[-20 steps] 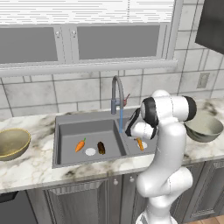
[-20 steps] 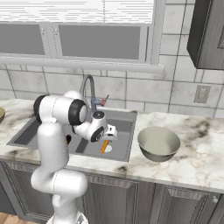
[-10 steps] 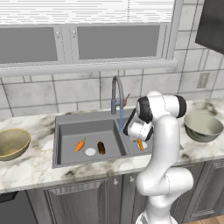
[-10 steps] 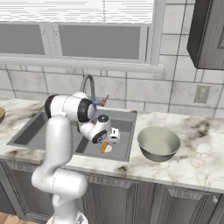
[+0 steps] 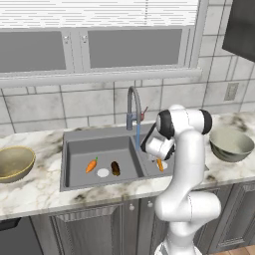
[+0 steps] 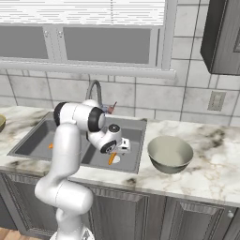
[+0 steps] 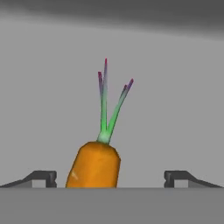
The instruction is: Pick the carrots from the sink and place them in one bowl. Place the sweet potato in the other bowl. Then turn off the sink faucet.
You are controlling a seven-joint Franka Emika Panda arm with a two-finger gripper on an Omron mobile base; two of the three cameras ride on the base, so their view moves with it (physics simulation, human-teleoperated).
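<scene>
Arm is bent down into the right basin of the wide grey double-basin sink. The white 2-finger gripper hangs low over an orange carrot with a short green top; in the hand view that carrot sits between the 2 dark fingertips, nearer 1 of them, with grey basin floor behind it. Jaws stand wide apart, not touching the carrot, gap visible on both sides. Nothing held.

Same carrot from the base cameras: on the floor of the right basin, just beside the round pale drain, partly covered by the gripper.

Left basin: second orange carrot lies on the floor, next to the other pale drain. The small dark brown oblong sweet potato lies just right of that drain, near the central divider. Carrot and sweet potato are apart, drain between them.

Tall slim grey gooseneck faucet stands at the back of the sink, over the divider, with a blue stream of water running down from the spout. Its small red-tipped lever sticks out on the right side.

Round grey metallic bowl sits on the marble bench right of the sink, nothing in it that I can see. Round tan-gold bowl sits on the bench left of the sink, well apart from the arm.
</scene>
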